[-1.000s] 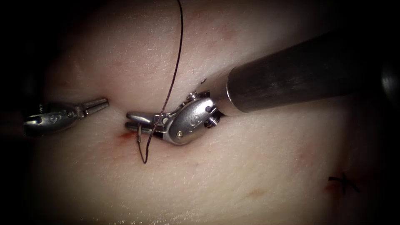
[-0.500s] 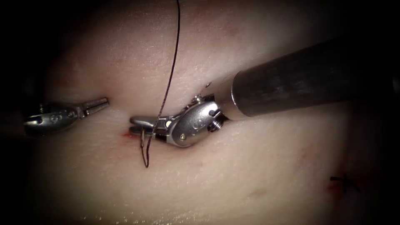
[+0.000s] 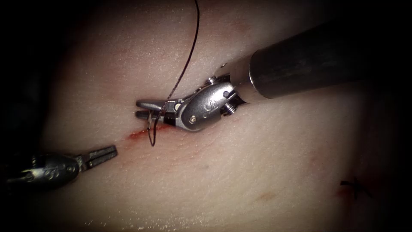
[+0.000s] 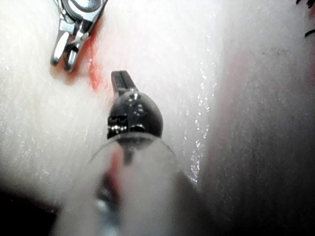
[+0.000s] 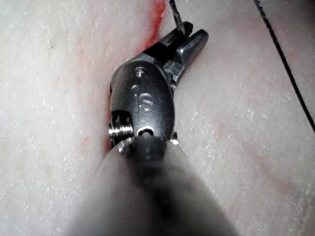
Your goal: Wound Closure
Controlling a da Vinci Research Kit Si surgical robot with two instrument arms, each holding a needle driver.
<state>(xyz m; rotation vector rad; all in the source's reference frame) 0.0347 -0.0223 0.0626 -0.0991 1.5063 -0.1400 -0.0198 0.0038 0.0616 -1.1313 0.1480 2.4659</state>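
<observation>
Left tool [image 3: 101,155]: low on the left, jaws together, holding nothing, clear of the tissue [image 3: 257,163].
Cut [image 3: 136,135]: short, lined with red fluid [image 3: 128,137], unclosed.
Needle [image 3: 149,121]: clamped in the right tool [image 3: 148,108] near one end; curve hangs down, and whether its tip enters the tissue cannot be told.
Thread [image 3: 189,56]: runs up from the needle.
Progress: finished stitch [image 3: 355,187] far right; this cut remains.
Views: the right wrist view shows needle shank [image 5: 177,17] crossing the jaws.
</observation>
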